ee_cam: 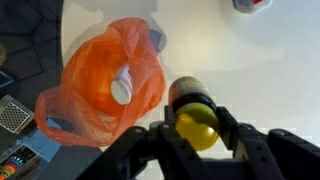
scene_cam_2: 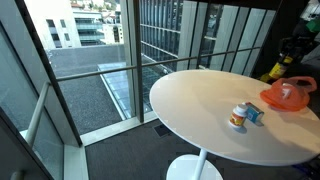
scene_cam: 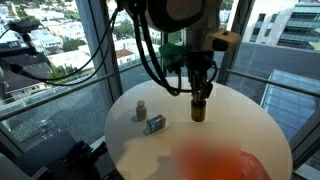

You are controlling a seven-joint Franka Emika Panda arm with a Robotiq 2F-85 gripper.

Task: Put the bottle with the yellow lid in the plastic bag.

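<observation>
The gripper [ee_cam: 197,130] has its 2 fingers pressed against the bottle with the yellow lid [ee_cam: 188,96], which sits gripped between the jaws, lid facing the wrist camera. The orange plastic bag [ee_cam: 100,90] lies crumpled on the white table [ee_cam: 260,70] just beside the jaws. A small container [ee_cam: 252,4] lies well beyond them.

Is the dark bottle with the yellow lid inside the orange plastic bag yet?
Out. The wrist view shows the bottle held in the gripper, beside the orange bag, not within it.

Small jar [scene_cam_2: 238,117] beside blue box [scene_cam_2: 254,113]
</observation>
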